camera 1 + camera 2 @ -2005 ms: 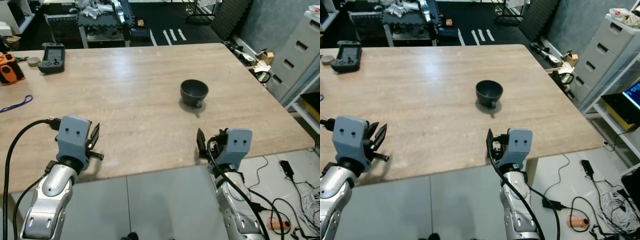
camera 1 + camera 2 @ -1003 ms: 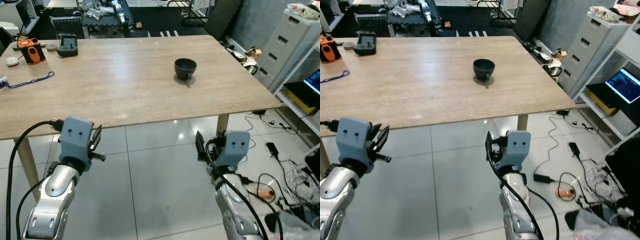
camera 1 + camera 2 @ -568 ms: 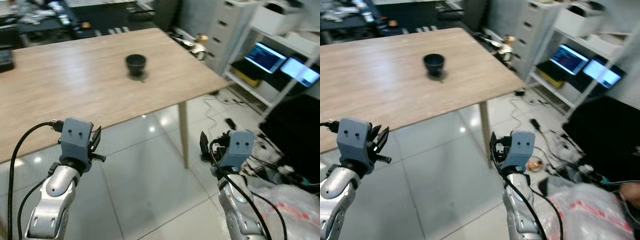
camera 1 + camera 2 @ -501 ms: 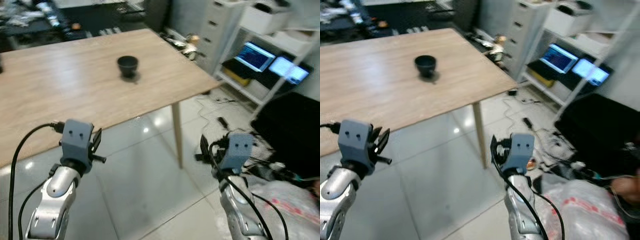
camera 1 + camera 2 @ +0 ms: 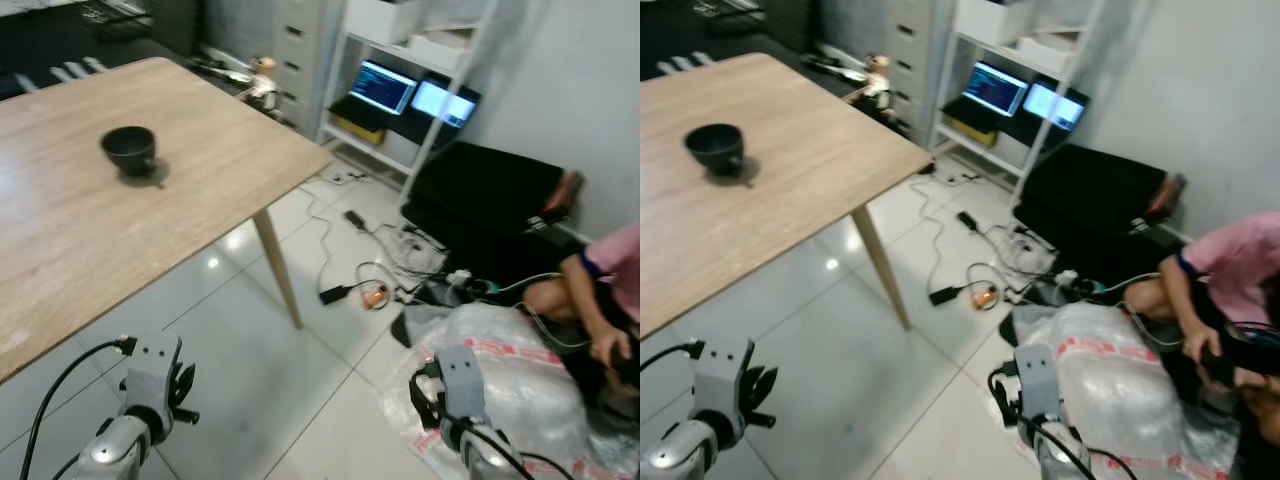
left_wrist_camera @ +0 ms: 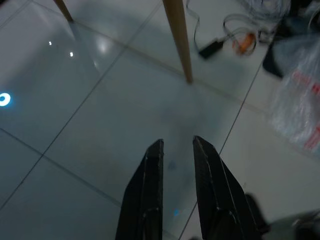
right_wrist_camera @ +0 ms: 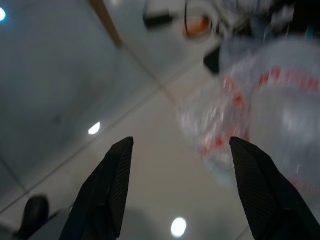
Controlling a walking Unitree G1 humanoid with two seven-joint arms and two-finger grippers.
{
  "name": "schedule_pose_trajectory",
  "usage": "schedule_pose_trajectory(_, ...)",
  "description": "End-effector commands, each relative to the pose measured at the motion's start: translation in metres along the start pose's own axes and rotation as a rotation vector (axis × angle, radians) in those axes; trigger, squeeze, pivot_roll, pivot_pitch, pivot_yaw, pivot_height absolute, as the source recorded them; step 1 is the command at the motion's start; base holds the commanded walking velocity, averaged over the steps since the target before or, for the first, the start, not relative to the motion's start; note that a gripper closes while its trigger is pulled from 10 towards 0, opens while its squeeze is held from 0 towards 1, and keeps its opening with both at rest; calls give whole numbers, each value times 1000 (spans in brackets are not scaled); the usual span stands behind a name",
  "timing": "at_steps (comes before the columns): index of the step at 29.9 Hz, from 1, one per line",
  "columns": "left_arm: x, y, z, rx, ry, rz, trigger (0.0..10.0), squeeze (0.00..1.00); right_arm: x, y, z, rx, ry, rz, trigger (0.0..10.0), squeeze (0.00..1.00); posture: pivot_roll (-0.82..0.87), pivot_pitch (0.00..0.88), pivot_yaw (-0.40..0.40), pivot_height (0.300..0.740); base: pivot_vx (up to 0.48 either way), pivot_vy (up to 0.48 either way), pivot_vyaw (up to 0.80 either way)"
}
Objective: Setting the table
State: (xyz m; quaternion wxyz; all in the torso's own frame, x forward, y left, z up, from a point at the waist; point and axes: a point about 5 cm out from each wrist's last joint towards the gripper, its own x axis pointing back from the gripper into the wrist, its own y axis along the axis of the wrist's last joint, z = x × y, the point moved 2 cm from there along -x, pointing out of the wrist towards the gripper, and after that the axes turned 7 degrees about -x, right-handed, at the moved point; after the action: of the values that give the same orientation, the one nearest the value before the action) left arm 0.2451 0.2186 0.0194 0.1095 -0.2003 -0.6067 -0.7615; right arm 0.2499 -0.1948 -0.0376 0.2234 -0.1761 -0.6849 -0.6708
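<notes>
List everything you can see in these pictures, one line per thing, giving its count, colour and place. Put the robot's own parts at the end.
Table: one, light wood, to the robot's left, over the tiled floor.
Cup: one, dark, on the table, well in from its corner.
Table legs: two, light wood, under the table's corners.
Drawer cabinet: one, grey, beyond the table.
Screens: two, lit, on a white shelf rack.
Cables: several, dark and white, on the floor by the rack.
Plastic bag: one, clear with red print, on the floor ahead of the right arm.
Person: one, pink sleeve, at the right edge.
Left gripper: black fingers slightly parted, over the floor.
Right gripper: black fingers wide apart, over the floor near the bag.
</notes>
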Motion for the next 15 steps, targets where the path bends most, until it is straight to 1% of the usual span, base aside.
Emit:
schedule_pose_trajectory(1,1,-5,-3,1,-12,7,10000,0,4,-16,-3,5,-8,48,10000,0,37,38,22,740,0,0,-781)
schedule_pose_trajectory(7,1,-5,-4,-43,-36,-12,10000,0,3,-15,2,-3,16,27,10000,0,30,43,24,740,0,0,-781)
schedule_pose_trajectory(8,0,-4,-8,-68,-59,-26,10000,0,0,-11,4,-8,22,4,10000,0,30,43,24,740,0,0,-781)
schedule_pose_trajectory(9,0,-4,-8,-68,-59,-26,10000,0,0,-11,4,-8,22,4,10000,0,30,43,24,740,0,0,-781)
schedule_pose_trajectory(10,0,-2,-11,-80,-74,-46,10000,0,-1,-7,5,-11,25,-9,10000,0,28,43,24,740,0,0,-781)
schedule_pose_trajectory(12,-1,-1,-12,-87,-76,-60,10000,0,-2,-7,5,-11,25,-12,10000,0,28,43,24,740,0,0,-781)
schedule_pose_trajectory(15,0,-2,-20,-73,-148,-50,10000,0,-3,-5,6,-9,26,-20,10000,0,26,44,25,740,0,0,-781)
